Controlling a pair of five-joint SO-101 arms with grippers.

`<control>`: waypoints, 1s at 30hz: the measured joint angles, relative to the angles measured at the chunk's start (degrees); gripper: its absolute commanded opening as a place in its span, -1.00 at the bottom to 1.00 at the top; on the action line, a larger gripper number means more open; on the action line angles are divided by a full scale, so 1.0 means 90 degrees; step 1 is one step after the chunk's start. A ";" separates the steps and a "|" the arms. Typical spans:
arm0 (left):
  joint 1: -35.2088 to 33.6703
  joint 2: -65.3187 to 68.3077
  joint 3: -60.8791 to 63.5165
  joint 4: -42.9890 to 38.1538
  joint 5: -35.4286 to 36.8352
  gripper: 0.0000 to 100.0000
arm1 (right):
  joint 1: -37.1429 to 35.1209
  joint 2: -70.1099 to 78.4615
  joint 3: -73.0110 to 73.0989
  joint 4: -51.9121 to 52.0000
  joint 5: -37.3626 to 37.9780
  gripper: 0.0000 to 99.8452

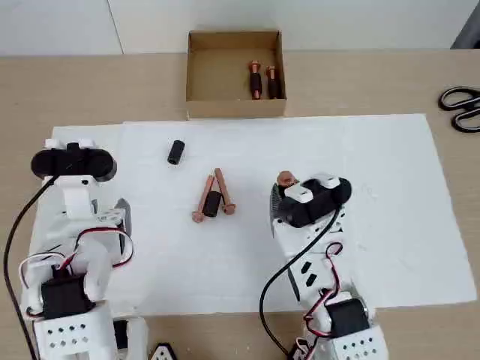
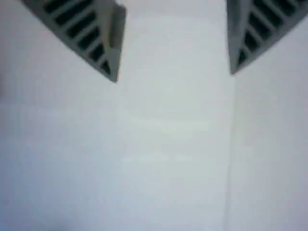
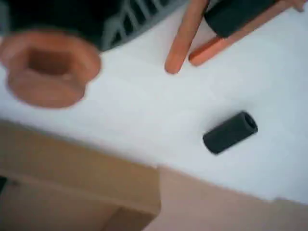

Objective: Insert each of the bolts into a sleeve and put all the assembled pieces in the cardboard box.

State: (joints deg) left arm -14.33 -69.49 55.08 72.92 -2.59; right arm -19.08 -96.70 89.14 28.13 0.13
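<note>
Cardboard box holds two assembled pieces; two loose sleeves, two loose bolts outside.

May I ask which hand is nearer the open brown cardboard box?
Right. The right hand, gripping a copper-coloured bolt, is in front of the cardboard box; the left hand lies farther, at the left of the white sheet.

**Setting: a robotics laboratory bench.** I stood at a pale wood-grain tabletop set against a plain light wall. My left arm and right arm were white plastic shells with servo blocks, exposed red, white and black wiring, and a thick black cable. A white paper sheet covered the work area. On and around it lay a small open cardboard box, loose copper-coloured bolts, two black sleeves, and scissors near the tabletop's edge.
</note>
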 measured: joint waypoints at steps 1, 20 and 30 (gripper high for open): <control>0.0000 0.0000 0.0000 0.0039 0.0000 -0.71 | 0.0000 0.0049 -0.0176 0.0000 0.0000 -0.99; 0.0000 -0.0010 0.0293 0.0127 0.0000 -0.71 | -0.0020 0.7150 -0.5353 -0.1534 0.0000 -0.99; 0.0000 -0.0010 0.0293 0.0127 0.0000 -0.71 | -0.0020 1.1126 -0.9328 -0.1582 0.0000 -0.99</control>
State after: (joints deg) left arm -14.33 -69.58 57.71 74.07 -2.59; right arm -19.25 3.43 5.19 13.89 0.13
